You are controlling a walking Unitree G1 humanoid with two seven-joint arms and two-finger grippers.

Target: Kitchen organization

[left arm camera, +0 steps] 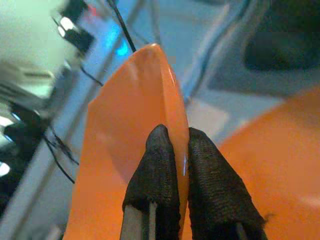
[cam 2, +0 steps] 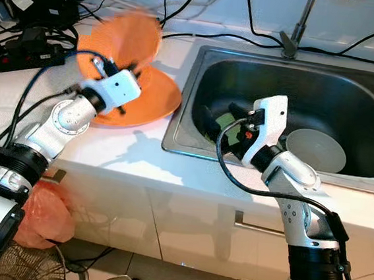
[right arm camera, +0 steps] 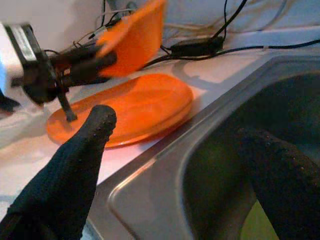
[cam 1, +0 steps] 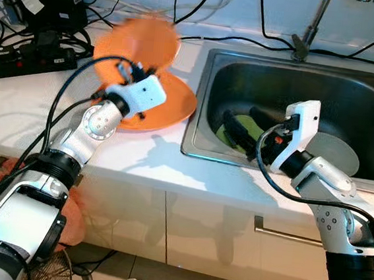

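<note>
On the counter [cam 1: 146, 156], left end effector [left arm camera: 175, 145] pinches a raised orange plate [cam 1: 140, 43].

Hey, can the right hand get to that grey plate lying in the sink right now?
Probably yes. The right hand is open and already above the sink, with the grey plate lying uncovered just beside that arm.

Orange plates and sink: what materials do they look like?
Lifted orange plate in the left gripper: likely plastic, thin rim, even colour, soft sheen. Orange plate on the counter: looks the same. Sink: brushed stainless steel by its grey metallic reflections.
</note>
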